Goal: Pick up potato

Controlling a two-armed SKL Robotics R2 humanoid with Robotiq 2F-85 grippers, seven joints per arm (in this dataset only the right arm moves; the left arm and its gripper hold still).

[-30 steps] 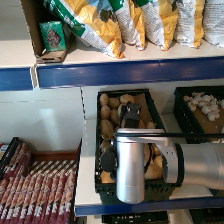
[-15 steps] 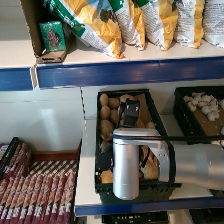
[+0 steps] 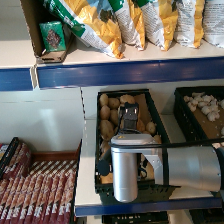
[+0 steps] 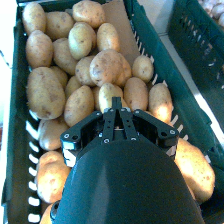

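Observation:
A dark green crate [image 3: 100, 150] on the lower shelf holds several yellow-brown potatoes [image 3: 107, 112]. My right gripper [image 3: 129, 111] reaches over the crate's middle from the front. In the wrist view the gripper [image 4: 116, 102] is shut, its black fingers meeting at a point with nothing between them. The tips hover just over a potato [image 4: 106, 95] in the middle of the pile, next to a large round potato [image 4: 106, 67]. The arm hides the potatoes at the near end of the crate [image 4: 150, 45].
A second crate [image 3: 182, 117] with pale lumps stands to the right. The blue shelf edge [image 3: 125, 72] overhangs the crates, carrying bags [image 3: 100, 25] and a cardboard box [image 3: 52, 35]. Red packs [image 3: 35, 195] lie at lower left.
The arm has shifted a little over the crate, edging forward and then back toward me. The gripper stays over the middle potatoes, and no potato has moved.

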